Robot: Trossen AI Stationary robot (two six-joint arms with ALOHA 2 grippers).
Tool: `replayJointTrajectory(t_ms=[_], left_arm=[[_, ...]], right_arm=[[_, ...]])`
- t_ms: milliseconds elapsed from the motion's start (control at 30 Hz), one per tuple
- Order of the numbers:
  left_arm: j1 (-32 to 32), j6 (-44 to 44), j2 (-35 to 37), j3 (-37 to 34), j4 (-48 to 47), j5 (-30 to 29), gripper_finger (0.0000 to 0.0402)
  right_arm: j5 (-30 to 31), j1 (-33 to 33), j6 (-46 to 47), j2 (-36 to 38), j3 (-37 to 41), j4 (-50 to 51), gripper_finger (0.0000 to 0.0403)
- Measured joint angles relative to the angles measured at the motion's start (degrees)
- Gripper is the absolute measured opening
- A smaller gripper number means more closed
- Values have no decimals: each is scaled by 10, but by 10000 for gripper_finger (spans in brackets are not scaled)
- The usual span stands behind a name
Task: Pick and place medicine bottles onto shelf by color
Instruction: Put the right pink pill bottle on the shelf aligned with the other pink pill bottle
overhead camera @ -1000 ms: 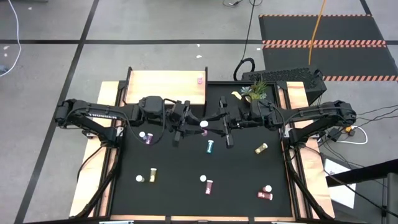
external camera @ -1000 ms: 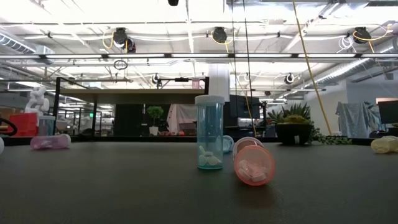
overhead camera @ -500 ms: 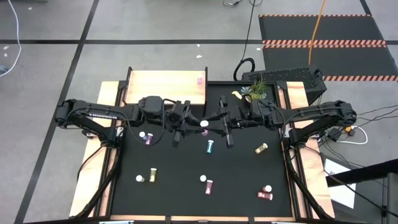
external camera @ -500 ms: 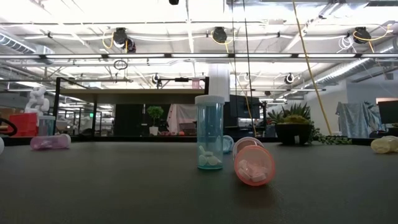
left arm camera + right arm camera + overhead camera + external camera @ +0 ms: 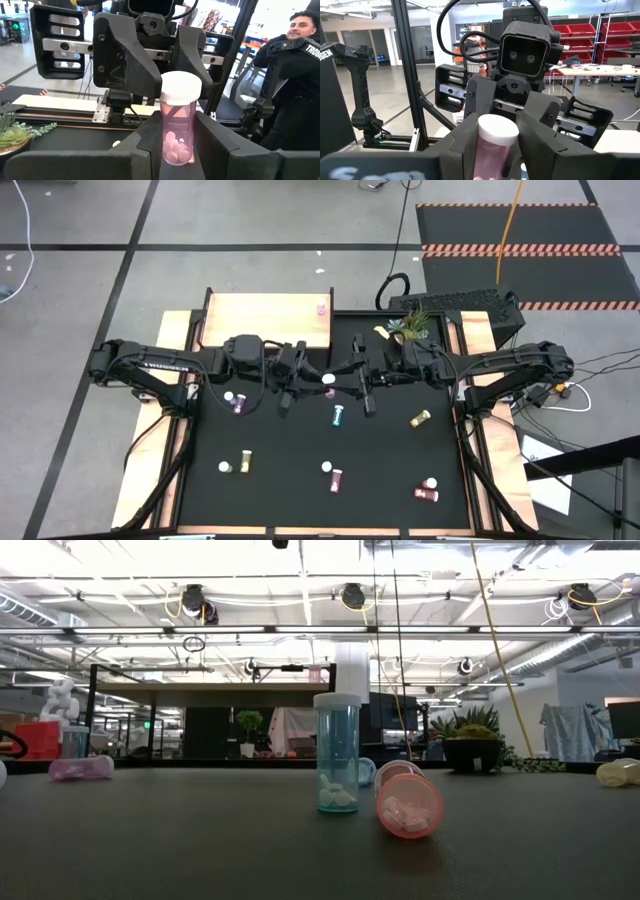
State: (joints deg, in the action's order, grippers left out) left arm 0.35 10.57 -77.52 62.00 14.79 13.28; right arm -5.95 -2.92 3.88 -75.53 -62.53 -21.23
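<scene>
A: Working left to right from above, we see the pale wooden shelf on thin black legs [image 5: 268,320] at the desk's far left corner, one small pink bottle [image 5: 321,309] standing near its right edge.

B: Then the left pincer [image 5: 303,376] meets the right pincer [image 5: 348,374] mid-desk over the black mat [image 5: 290,480]. Between them we make out a white cap [image 5: 328,379] and part of the pink bottle below it.

A: The wrist views help. In the left one, a pink translucent pill bottle with a white cap [image 5: 179,117] stands upright, clamped between the left fingers [image 5: 220,145]. The right arm's fingers press it from the far side.

B: So both pincers are closed on that pink bottle. Its lower part is cut off in the right wrist view [image 5: 496,142].

A: At desk height neither pincer shows; we see a standing teal bottle [image 5: 337,753] and a fallen red bottle [image 5: 408,805].
</scene>
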Motion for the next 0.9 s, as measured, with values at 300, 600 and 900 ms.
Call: replayJointTrajectory(t_ms=[300,600,900], left_arm=[[7,-15,0,0,7,-2,99],[9,-31,1,1,7,-12,99],[12,-79,1,1,5,-53,99]], right_arm=[[2,3,6,7,0,15,134],[1,6,15,16,1,22,135],[-1,18,52,98,1,92,135]])
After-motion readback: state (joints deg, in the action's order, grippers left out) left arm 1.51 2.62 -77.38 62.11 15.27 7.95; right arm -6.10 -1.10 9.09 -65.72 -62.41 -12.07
